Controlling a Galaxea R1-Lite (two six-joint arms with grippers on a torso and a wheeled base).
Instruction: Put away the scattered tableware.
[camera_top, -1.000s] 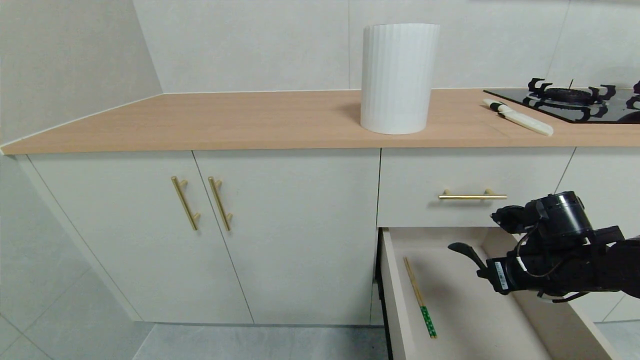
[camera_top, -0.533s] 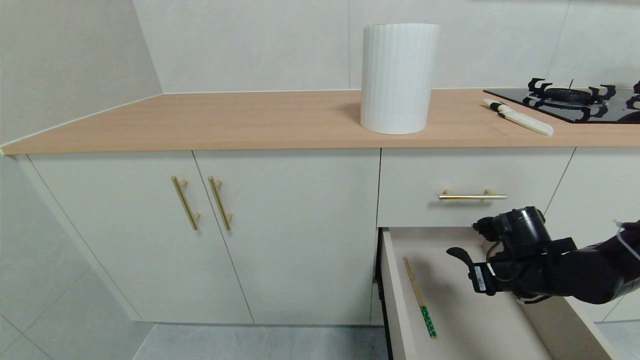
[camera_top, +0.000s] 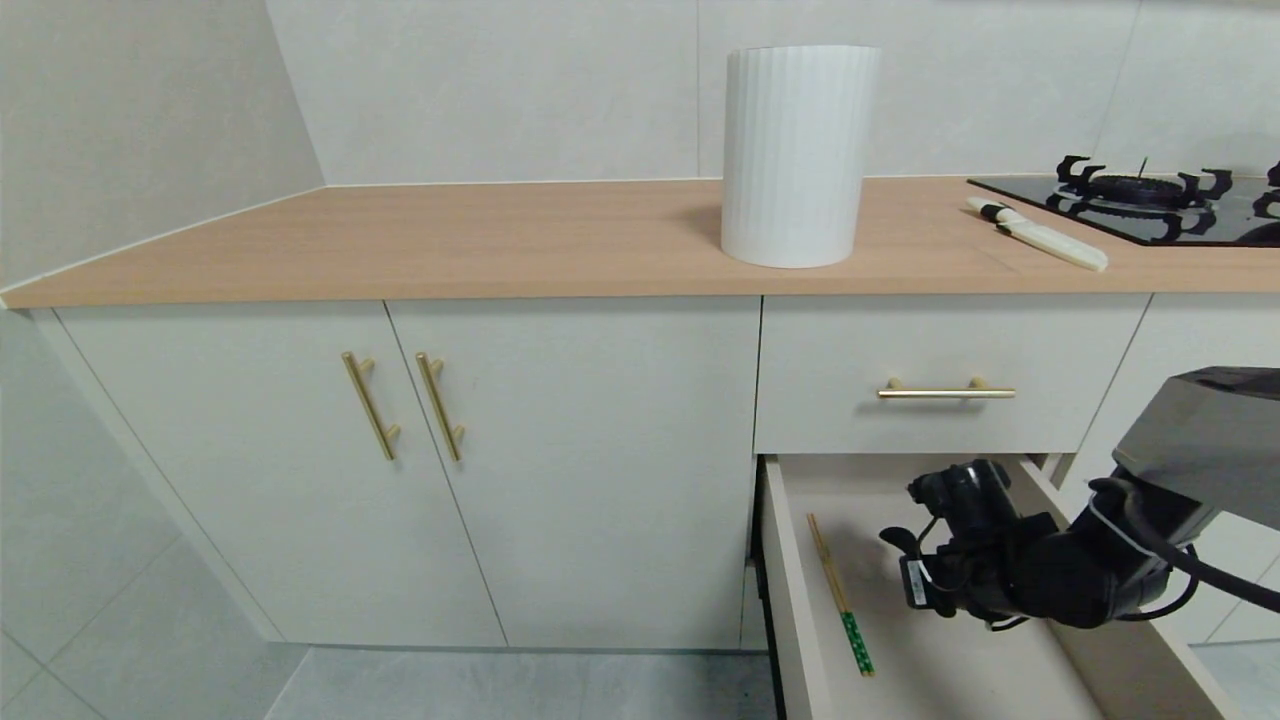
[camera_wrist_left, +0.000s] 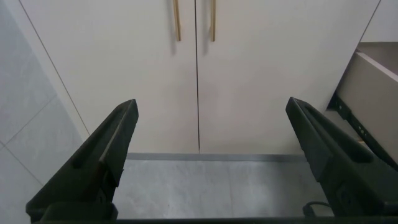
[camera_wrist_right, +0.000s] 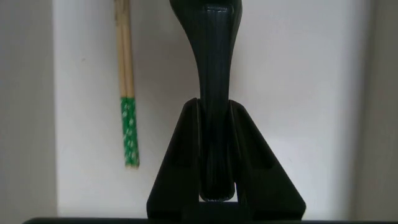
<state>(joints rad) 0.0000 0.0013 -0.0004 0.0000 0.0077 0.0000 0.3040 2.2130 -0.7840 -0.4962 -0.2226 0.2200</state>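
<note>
Now the right gripper (camera_top: 920, 577), clamped on the black spoon (camera_top: 893, 540), holds it low over the open drawer (camera_top: 790, 600), beside the chopsticks (camera_top: 838, 600) at its left edge; next it should probably lower and release.

The light is bright, soft and even. The white canister (camera_top: 798, 155) throws a faint shadow on the counter (camera_top: 500, 240) to its left. Right of the canister, the black stove top (camera_top: 1225, 228) shows weak reflections. Below the canister, the drawer handle (camera_top: 945, 393) has a thin soft shadow.
</note>
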